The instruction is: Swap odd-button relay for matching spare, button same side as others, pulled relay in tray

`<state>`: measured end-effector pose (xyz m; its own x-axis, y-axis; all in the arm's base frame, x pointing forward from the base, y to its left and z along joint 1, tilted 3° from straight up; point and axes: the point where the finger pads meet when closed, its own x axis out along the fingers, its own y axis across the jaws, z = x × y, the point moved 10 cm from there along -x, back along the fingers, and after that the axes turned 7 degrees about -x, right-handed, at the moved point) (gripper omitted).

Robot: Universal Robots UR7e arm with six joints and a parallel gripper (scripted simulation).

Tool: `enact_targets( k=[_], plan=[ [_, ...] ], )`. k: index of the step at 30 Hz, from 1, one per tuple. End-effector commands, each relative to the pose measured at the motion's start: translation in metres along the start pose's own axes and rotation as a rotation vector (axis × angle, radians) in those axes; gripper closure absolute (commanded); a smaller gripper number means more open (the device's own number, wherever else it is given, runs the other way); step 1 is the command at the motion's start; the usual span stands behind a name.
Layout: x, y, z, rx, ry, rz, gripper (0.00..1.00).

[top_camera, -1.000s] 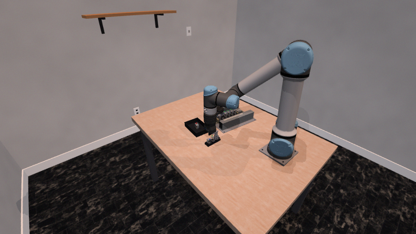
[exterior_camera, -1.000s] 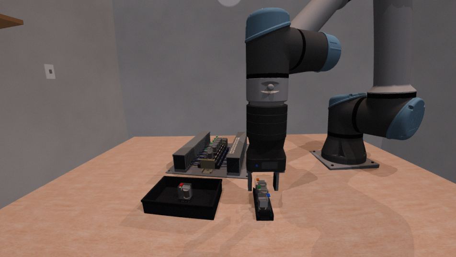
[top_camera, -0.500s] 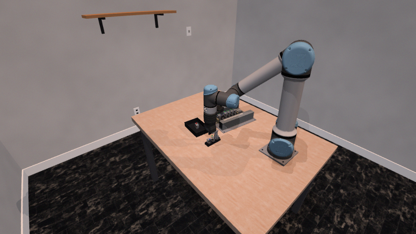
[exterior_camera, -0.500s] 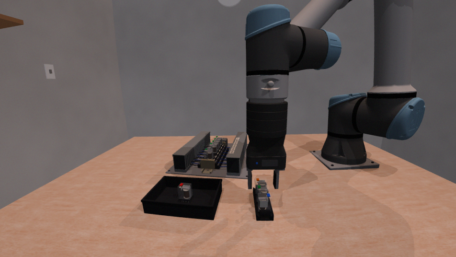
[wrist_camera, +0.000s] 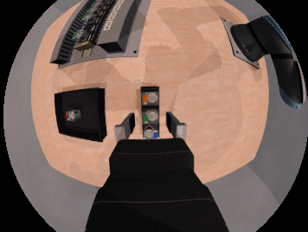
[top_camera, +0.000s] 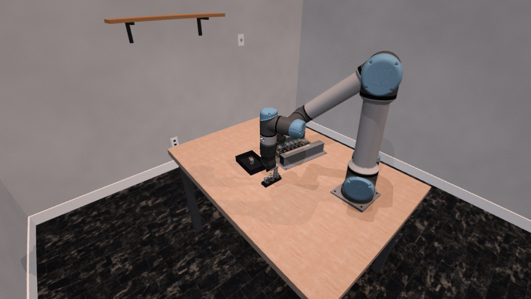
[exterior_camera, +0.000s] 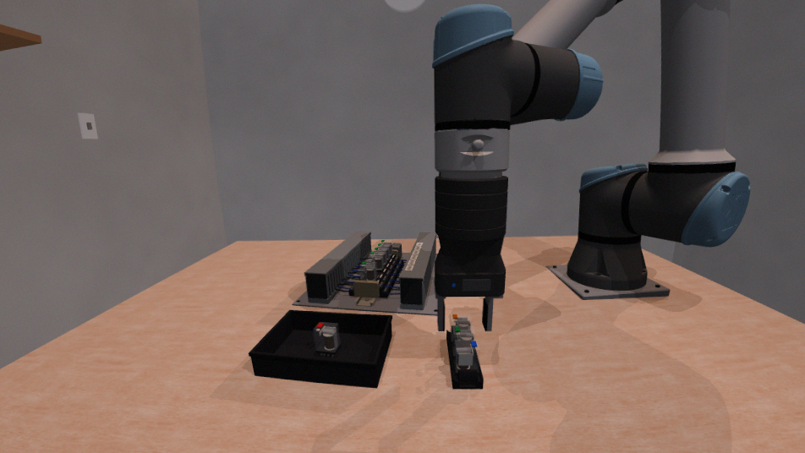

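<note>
My gripper [exterior_camera: 463, 326] [wrist_camera: 150, 119] [top_camera: 272, 172] is open and hangs low over the black spare holder [exterior_camera: 466, 378] [top_camera: 265, 184], one finger on each side of it. The holder carries three spare relays: one with an orange button [exterior_camera: 455, 317] [wrist_camera: 149, 99], one with a green button [exterior_camera: 457, 328] [wrist_camera: 150, 116], one with a blue button [exterior_camera: 473, 343] [wrist_camera: 157, 134]. The fingers flank the green-button spare without touching it. A relay with a red button [exterior_camera: 325, 337] [wrist_camera: 73, 115] stands in the black tray [exterior_camera: 315, 368] [wrist_camera: 62, 100] [top_camera: 242, 160]. The relay row [exterior_camera: 381, 261] [wrist_camera: 92, 16] has green buttons, and its near socket [exterior_camera: 366, 288] [wrist_camera: 85, 49] is empty.
Two long grey ducts [exterior_camera: 336, 269] [exterior_camera: 419, 270] flank the relay row on a grey baseplate [exterior_camera: 315, 303]. The arm's base [exterior_camera: 608, 270] [top_camera: 356, 189] [wrist_camera: 253, 37] stands to the right. The tray lies just left of the spare holder.
</note>
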<state>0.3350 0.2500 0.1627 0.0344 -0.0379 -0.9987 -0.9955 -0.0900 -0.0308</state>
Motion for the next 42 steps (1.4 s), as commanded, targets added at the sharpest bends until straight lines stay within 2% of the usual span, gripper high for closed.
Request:
enact_targets(
  k=[1, 25, 30, 42],
  plan=[
    [-0.0009, -0.0002, 0.0001, 0.0, 0.0, -0.001, 0.0],
    [-0.0023, -0.0002, 0.0001, 0.0, 0.0, -0.001, 0.0],
    [0.0057, -0.0002, 0.0001, 0.0, 0.0, -0.001, 0.0],
    [0.0057, -0.0002, 0.0001, 0.0, 0.0, -0.001, 0.0]
  ],
)
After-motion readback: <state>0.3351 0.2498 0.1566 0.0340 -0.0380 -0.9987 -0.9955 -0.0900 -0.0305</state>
